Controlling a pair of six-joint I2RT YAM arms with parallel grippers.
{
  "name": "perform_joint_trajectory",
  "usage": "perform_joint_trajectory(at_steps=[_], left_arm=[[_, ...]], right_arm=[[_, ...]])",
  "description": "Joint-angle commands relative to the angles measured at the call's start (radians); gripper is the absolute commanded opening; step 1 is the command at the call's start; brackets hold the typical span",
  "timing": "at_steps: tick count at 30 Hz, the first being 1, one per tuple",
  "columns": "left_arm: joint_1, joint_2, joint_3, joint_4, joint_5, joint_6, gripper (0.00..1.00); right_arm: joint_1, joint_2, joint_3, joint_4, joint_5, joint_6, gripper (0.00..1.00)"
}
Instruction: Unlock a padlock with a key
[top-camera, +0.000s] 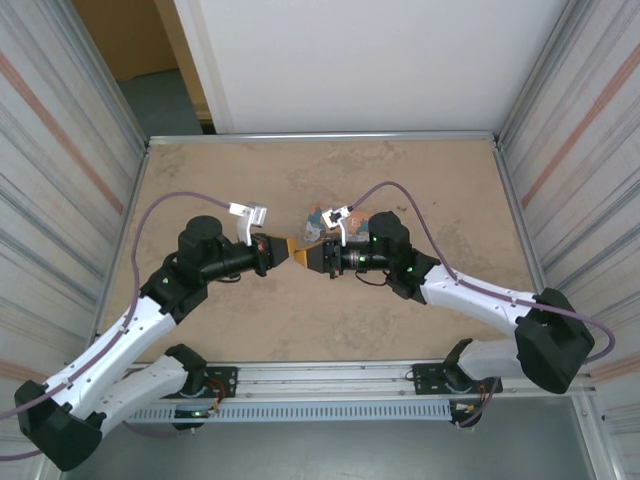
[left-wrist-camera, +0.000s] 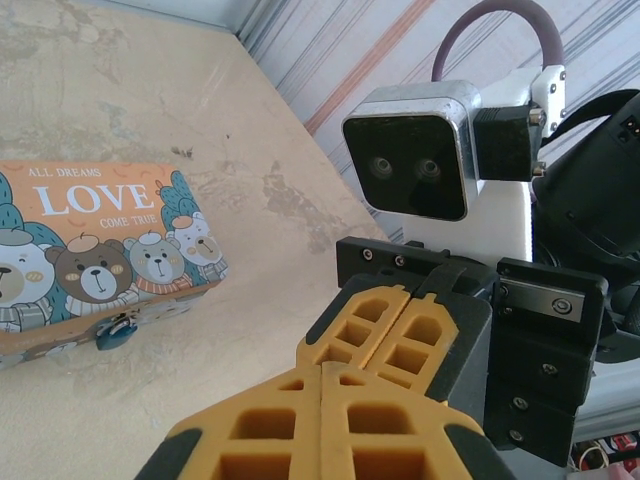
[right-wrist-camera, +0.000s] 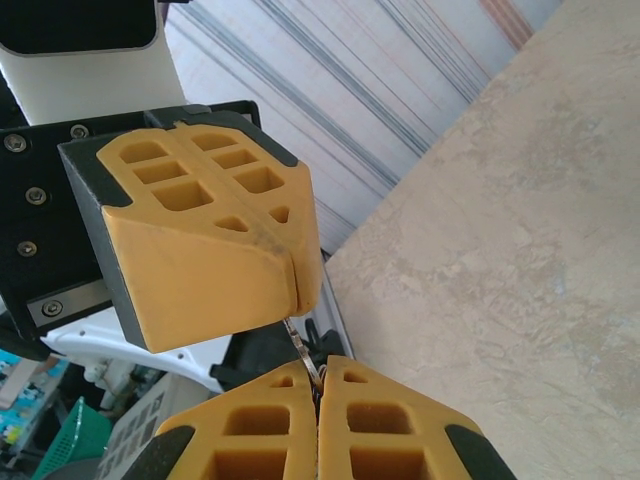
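Observation:
My two grippers meet tip to tip over the middle of the table, the left gripper facing the right gripper. In the right wrist view a thin metal key bridges the small gap between them. One end sits in the seam of the shut left gripper, the other in the seam of the shut right gripper. In the left wrist view the left gripper and right gripper hide the key. The tiny teal padlock hangs at the front of an orange-and-teal "LOVE" box, apart from both grippers.
The box lies on the tan table just behind the right gripper. Striped walls close in the table on the left and right, and a metal rail runs along the near edge.

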Motion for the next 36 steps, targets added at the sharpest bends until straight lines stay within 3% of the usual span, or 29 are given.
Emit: perform_joint_trajectory(at_steps=[1,5,9,16,21,28,36], left_arm=[[-0.001,-0.008,0.0,0.026,-0.01,-0.004,0.15],[0.0,-0.024,0.001,0.009,-0.049,-0.006,0.41],[-0.001,-0.037,-0.004,-0.022,-0.092,0.0,0.53],[-0.004,0.004,-0.025,-0.048,-0.124,0.008,0.57],[-0.044,0.097,-0.015,-0.049,-0.176,0.022,0.58],[-0.06,0.293,-0.021,0.066,-0.158,-0.095,0.61],[-0.059,0.462,-0.037,0.199,-0.147,-0.189,0.69]], right_arm=[[-0.014,-0.042,-0.008,-0.058,0.042,-0.04,0.0],[-0.026,-0.067,-0.009,-0.16,0.079,-0.09,0.0],[-0.043,-0.094,-0.007,-0.294,0.135,-0.158,0.0],[-0.155,-0.167,-0.038,-0.515,0.252,-0.189,0.0],[-0.266,-0.197,-0.076,-0.601,0.225,-0.215,0.0],[-0.448,-0.128,-0.107,-0.503,0.046,-0.212,0.0],[-0.479,0.074,-0.049,-0.355,0.006,-0.187,0.0]])
